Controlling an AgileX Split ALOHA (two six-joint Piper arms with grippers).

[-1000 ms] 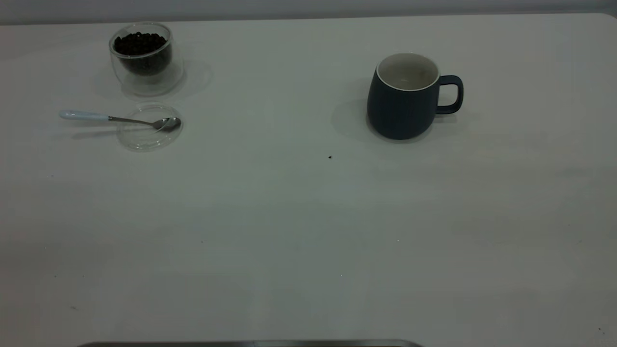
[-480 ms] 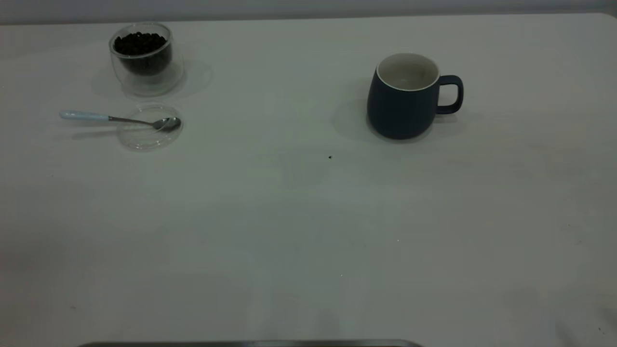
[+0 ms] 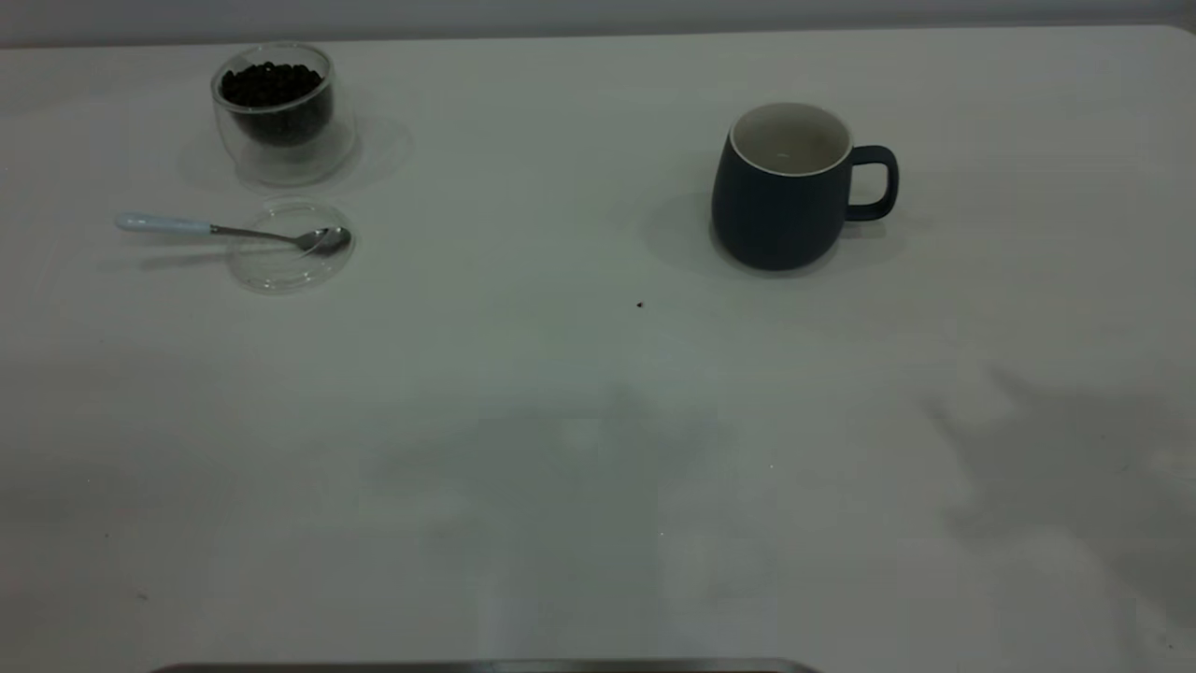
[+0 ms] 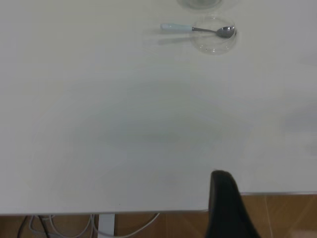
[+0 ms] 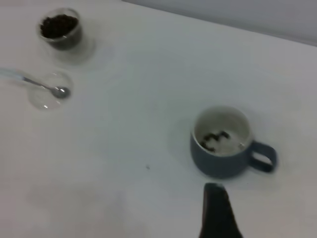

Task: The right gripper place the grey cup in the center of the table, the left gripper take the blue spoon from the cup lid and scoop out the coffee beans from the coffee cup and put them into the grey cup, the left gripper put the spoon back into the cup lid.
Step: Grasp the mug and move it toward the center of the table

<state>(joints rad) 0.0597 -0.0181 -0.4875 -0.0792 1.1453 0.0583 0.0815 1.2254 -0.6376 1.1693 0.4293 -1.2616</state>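
While fingers (image 5: 216, 210) hover, grey cup (image 3: 783, 192) untouched

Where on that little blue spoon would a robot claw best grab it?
Probably the pale blue handle of the spoon, pinched across its width from above. The handle sticks out past the clear lid and looks raised off the table, judging by its shadow, while the metal bowl rests in the lid.

bare table (image 3: 561, 449) centre, grey cup (image 3: 780, 201) unobstructed
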